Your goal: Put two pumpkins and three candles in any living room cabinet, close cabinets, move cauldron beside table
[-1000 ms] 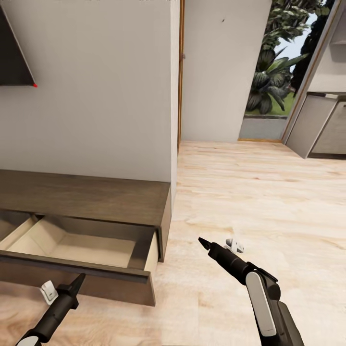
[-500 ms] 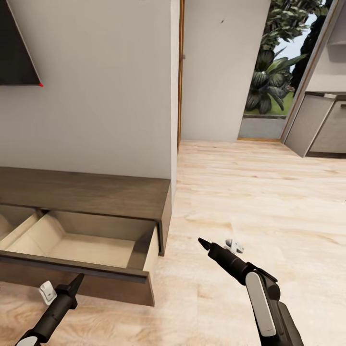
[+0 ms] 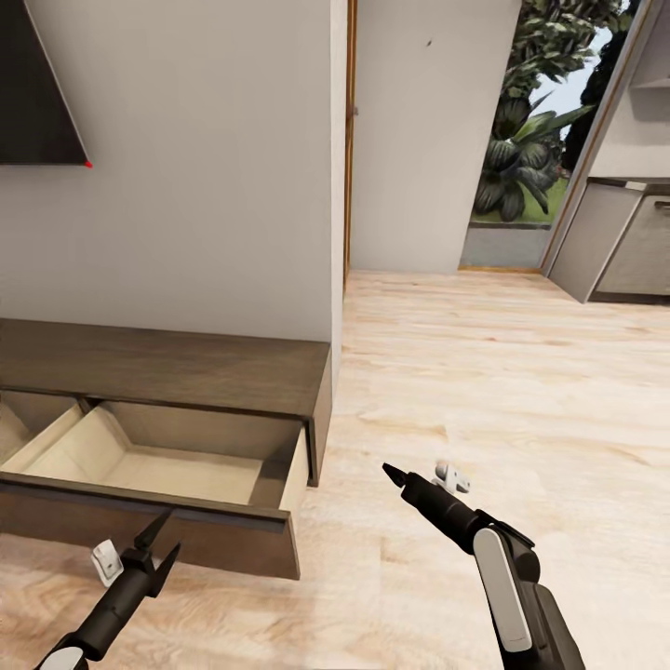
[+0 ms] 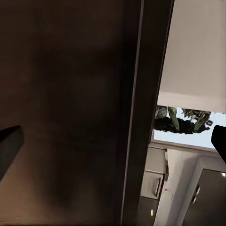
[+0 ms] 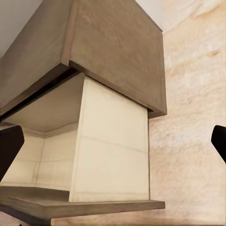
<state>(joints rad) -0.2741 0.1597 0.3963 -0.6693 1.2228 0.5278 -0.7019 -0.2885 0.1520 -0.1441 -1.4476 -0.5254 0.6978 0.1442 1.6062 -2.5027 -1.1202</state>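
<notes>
The cabinet point(image 3: 186, 372) runs low along the wall at the left, dark brown wood. One of its drawers point(image 3: 177, 470) is pulled out, and what shows of the pale beige inside holds nothing. My left gripper point(image 3: 170, 535) is open just in front of the drawer front point(image 3: 195, 535), which is a dark close-up surface point(image 4: 61, 113) in the left wrist view. My right gripper point(image 3: 389, 469) hangs over the floor to the right of the drawer, open and holding nothing. It faces the drawer's beige side wall point(image 5: 113, 155) and the cabinet end point(image 5: 117, 52). Pumpkins, candles, cauldron and table are out of view.
A dark screen point(image 3: 28, 93) hangs on the wall above the cabinet. A wall corner point(image 3: 340, 186) ends beside the cabinet's right end. Light wood floor point(image 3: 512, 391) stretches right toward a glass door with plants point(image 3: 530, 140) and grey kitchen units point(image 3: 614, 242).
The camera has moved slightly back. My left gripper's fingers, seen as one point before, now stand apart close to the drawer front. The right arm has barely moved.
</notes>
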